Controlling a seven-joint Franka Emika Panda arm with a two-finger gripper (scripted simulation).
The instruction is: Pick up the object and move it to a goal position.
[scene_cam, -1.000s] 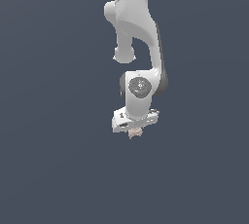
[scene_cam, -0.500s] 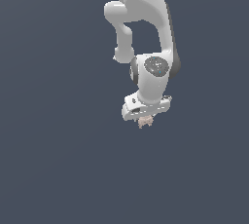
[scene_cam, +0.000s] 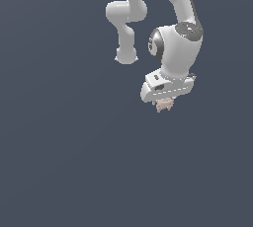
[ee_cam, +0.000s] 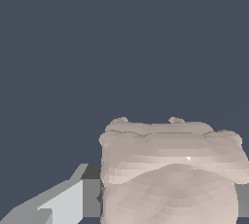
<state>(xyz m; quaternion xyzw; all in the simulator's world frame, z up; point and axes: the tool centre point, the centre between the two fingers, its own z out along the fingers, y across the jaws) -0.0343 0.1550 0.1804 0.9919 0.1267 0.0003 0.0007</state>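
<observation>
— While our hand (scene_cam: 164, 103) is clamped on the lump (scene_cam: 164, 105), tucked under the palm, how do we carry it?
— We keep the squeeze firm and travel smoothly, without jerks.

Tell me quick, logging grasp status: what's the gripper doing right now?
Gripper: closed on the pale beige-pink lumpy object, which sits between its fingers.

A uniform slate-blue backdrop (scene_cam: 59, 162) fills the whole exterior view, from the exterior view's left to its right, with no seam marking floor from wall. Soft, even lighting leaves the field flat and free of cast shadows. The wrist view shows the same plain dark blue-grey expanse.
</observation>
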